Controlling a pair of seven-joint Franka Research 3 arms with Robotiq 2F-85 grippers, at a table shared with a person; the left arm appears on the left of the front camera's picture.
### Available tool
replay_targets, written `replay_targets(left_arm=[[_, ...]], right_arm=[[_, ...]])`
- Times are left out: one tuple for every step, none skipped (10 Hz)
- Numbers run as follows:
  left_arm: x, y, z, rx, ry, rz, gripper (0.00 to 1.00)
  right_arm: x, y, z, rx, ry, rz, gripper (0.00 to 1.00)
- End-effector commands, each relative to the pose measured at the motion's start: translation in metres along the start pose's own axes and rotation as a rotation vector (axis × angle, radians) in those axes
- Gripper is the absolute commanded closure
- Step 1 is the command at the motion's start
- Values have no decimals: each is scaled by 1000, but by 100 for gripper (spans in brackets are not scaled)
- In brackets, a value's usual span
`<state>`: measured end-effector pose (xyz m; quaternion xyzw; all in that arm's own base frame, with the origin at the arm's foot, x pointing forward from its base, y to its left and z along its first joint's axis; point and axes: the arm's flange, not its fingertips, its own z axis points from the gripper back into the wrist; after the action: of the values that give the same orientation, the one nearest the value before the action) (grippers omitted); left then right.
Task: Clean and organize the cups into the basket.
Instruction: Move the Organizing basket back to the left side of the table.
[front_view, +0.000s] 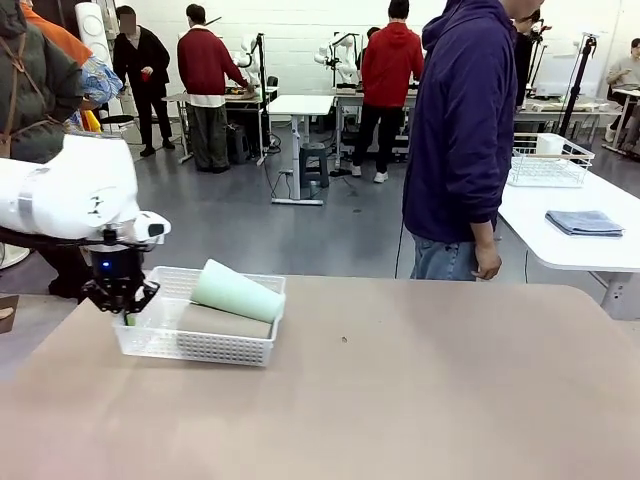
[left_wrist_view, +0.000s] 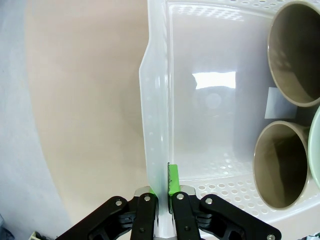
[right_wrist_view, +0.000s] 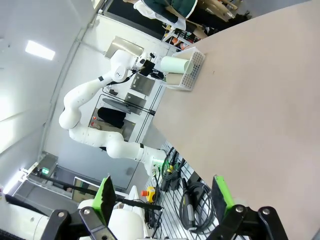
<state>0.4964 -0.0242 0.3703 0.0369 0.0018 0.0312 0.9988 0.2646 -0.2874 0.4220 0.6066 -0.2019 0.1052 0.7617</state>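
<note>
Now left end effector (left_wrist_view: 162, 200) pinches basket (left_wrist_view: 156, 125) rim.

My left gripper (left_wrist_view: 161, 200) pinches the basket (front_view: 200, 345) rim, so that end wall is taken. Cups (front_view: 237, 291) fill its right part. The table (front_view: 420, 390) to the right lies bare; my right gripper (right_wrist_view: 162, 200) hangs clear above it.
</note>
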Motion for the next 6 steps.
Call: replay_targets(left_arm=[[2,35,-8,-31,-33,17,95],[1,54,-8,-37,-49,26,95],[0,70,-8,-72,-68,53,95],[0,85,-9,-71,-68,46,95],[2,96,-13,-66,-61,49,95],[3,101,-19,-63,-51,54,95]], right_arm=[[2,0,-1,4,2,7,0],[2,0,-1,4,2,7,0],[2,0,-1,4,2,7,0],[2,0,-1,4,2,7,0],[2,0,-1,4,2,7,0],[2,0,-1,4,2,7,0]])
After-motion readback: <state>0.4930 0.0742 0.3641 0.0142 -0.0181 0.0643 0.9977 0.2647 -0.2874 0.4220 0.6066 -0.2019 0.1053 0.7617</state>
